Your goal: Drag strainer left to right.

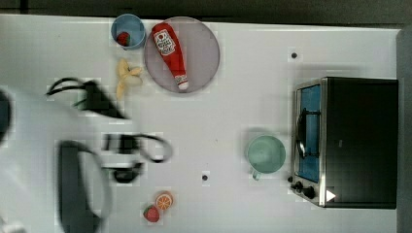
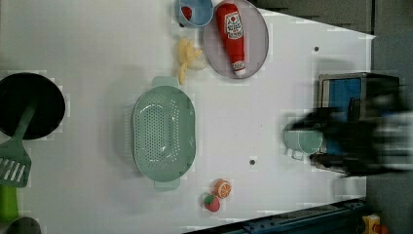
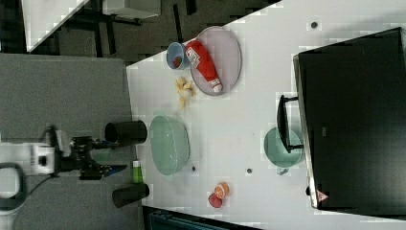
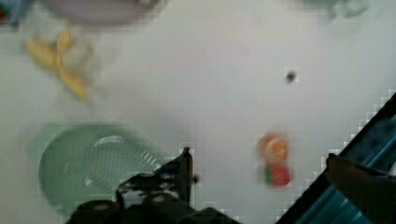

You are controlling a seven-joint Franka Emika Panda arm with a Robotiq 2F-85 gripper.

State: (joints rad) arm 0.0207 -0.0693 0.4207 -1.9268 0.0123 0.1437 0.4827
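Observation:
The pale green strainer [image 2: 163, 136], an oval bowl dotted with small holes, rests on the white table [image 2: 87, 44] toward the left view's left of centre. It lies upright, with a tab handle at each end. The right view has the strainer [image 3: 168, 143] near the table's left edge, with the arm [image 3: 72, 158] hanging beyond that edge, apart from it. In the wrist view my gripper [image 4: 258, 156] is open, fingers wide apart with nothing between them. There the strainer [image 4: 88, 163] lies below and to one side of the fingers, untouched.
A mint-green mug [image 1: 266, 154] stands beside a toaster oven [image 1: 350, 141]. A ketchup bottle [image 1: 170, 51] lies on a grey plate [image 1: 206, 53], next to a blue bowl [image 1: 128, 31] and a banana [image 1: 127, 77]. A toy orange [image 2: 223, 188] and strawberry [image 2: 211, 202] sit near the strainer. A black pan [image 2: 29, 105] and green spatula [image 2: 14, 161] lie nearby.

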